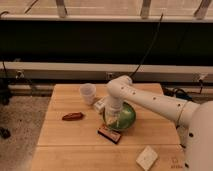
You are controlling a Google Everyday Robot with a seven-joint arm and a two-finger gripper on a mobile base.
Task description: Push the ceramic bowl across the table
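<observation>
Gripper (pixel 114 119), finger state impossible to tell, down inside round glossy green bowl (pixel 126 116); translucent cup (pixel 88 93) up-left of bowl, on plank table (pixel 70 140).

No text, label, brand, number or sign can be read anywhere in the camera view. The gripper (pixel 114 120), down at the ceramic bowl (pixel 124 116) on the table (pixel 65 137), bears no legible marking, nor does the white cup (pixel 88 93).
</observation>
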